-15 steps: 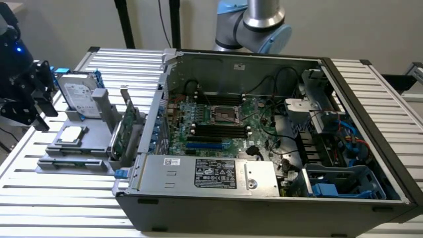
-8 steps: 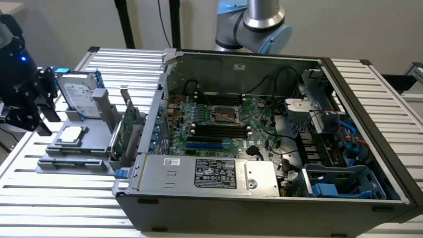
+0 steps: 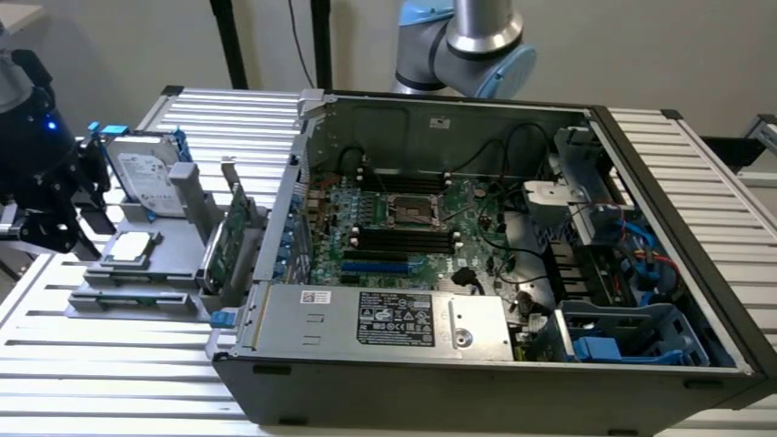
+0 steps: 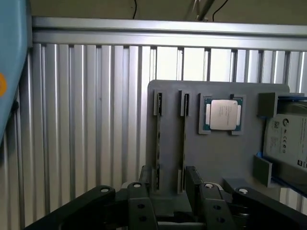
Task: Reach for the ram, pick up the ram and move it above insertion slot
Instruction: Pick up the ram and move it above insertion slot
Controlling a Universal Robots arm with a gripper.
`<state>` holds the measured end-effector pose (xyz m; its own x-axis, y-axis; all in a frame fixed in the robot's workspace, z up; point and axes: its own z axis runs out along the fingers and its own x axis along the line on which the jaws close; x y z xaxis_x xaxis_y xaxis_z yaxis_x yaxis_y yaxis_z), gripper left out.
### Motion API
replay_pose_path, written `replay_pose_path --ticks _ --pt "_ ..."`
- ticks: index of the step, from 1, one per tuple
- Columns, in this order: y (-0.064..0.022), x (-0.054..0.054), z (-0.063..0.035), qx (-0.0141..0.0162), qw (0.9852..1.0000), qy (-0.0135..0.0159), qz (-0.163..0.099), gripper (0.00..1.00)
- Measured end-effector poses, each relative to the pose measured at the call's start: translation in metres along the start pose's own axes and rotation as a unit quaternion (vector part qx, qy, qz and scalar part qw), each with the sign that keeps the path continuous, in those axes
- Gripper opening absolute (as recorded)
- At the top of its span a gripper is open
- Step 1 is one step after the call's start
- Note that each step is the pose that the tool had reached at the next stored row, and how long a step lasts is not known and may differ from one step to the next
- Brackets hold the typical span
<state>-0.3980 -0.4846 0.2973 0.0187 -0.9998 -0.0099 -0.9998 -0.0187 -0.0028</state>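
Note:
Two ram sticks stand on edge in the slots of a grey holder [image 4: 216,158]; I see them as thin dark strips, one ram [image 4: 157,139] beside the other ram [image 4: 183,139]. My gripper [image 4: 169,178] hovers open over the near end of the holder, its two black fingers [image 4: 145,179] spread just outside both sticks and holding nothing. In the exterior view the gripper [image 3: 49,228] is at the far left, beside the holder [image 3: 158,246]. The motherboard's black memory slots [image 3: 401,239] lie inside the open computer case [image 3: 486,364].
A silver processor chip [image 4: 223,115] and a hard drive [image 4: 288,139] also sit on the holder. A green expansion card [image 3: 231,241] stands upright between the holder and the case wall. The ribbed metal table [image 3: 109,364] surrounds everything. The arm's base [image 3: 479,45] is behind the case.

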Motion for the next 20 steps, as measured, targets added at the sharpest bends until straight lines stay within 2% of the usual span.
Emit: replay_pose_path --ticks 20 --pt "0.0002 0.004 0.0364 -0.0001 1.0000 0.0000 -0.010 0.42"
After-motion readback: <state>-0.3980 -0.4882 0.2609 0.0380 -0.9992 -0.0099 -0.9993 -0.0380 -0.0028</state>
